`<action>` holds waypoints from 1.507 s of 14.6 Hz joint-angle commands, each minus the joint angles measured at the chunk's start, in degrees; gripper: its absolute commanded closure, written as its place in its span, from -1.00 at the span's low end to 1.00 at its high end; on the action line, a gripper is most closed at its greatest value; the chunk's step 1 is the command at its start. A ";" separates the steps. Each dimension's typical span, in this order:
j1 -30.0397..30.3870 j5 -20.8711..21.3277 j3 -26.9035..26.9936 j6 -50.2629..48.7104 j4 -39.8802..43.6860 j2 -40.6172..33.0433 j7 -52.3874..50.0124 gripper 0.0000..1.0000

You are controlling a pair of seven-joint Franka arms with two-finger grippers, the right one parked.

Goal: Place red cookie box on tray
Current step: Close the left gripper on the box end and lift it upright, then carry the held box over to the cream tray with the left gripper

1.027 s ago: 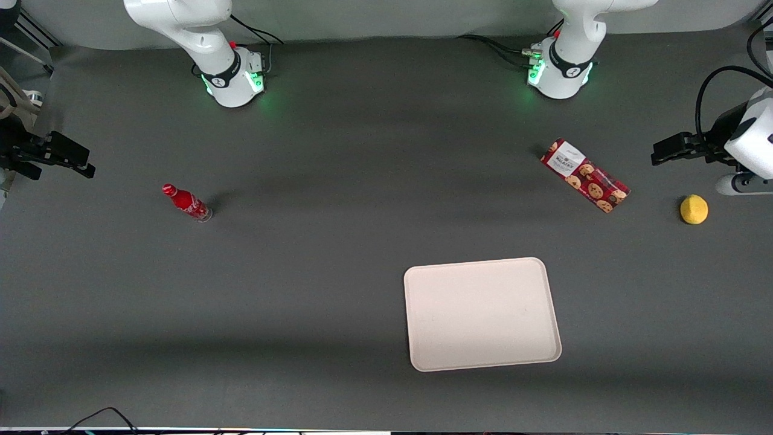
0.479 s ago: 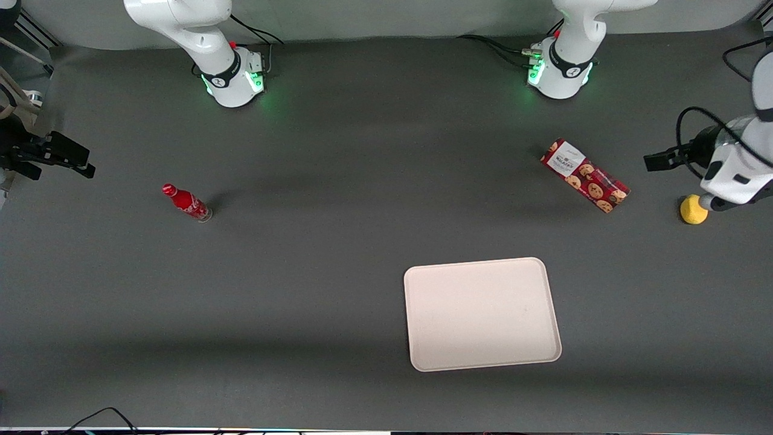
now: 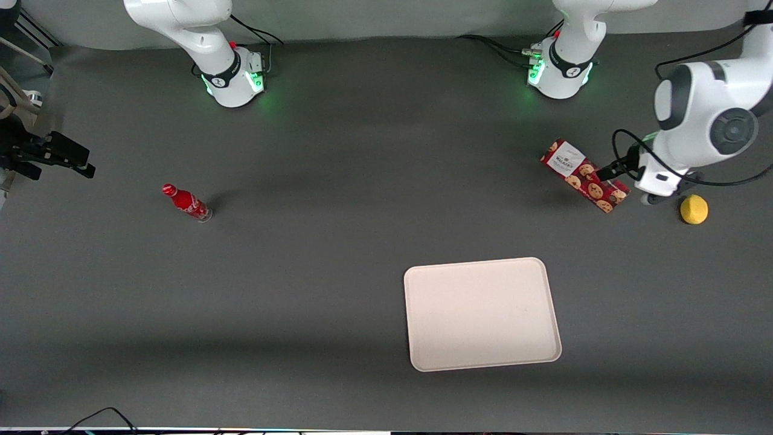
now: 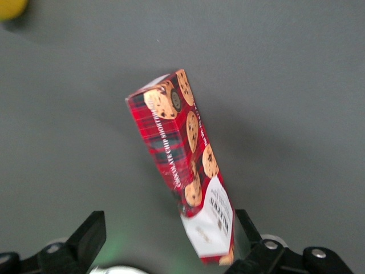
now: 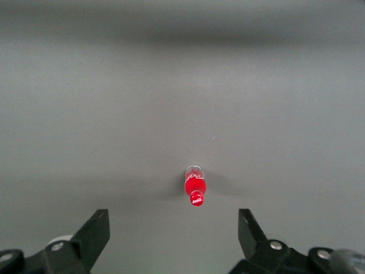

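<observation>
Reaching: the step in hand is the approach; the left gripper hangs above the box, nothing gripped yet.
Box: it lies flat on the desk toward the working arm's end, slantwise, its white-label end farther from the front camera than its cookie-picture end.
Box from the wrist: the box runs lengthwise up between the two fingers, label end nearest them, and sits closer to one finger than to the other.
Jaws: spread wide apart, empty, with no contact showing on the box.
Next move: judged from this, the gripper needs to centre over the box, turn so the jaws span its narrow width, descend, then close; a grip near the middle of its length would keep it from tipping.
Then: lift and carry it to the tray, which lies nearer the front camera.
Tray: the tray sits flat on the desk, well apart from the box, and holds nothing.
Lemon: a yellow lemon rests near the box's cookie end, not touching, beside the arm's wrist; the descent should avoid nudging it.
Bottle: a small red bottle stands toward the parked arm's end, no part of this job.
</observation>
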 commanded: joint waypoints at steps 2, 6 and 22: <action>-0.42 0.15 0.05 18.97 -15.00 -2.10 -1.17 -1.00; -0.60 0.85 0.05 30.31 -19.94 2.11 -0.46 -0.59; -0.77 0.15 -0.39 3.31 9.98 4.49 -1.25 1.00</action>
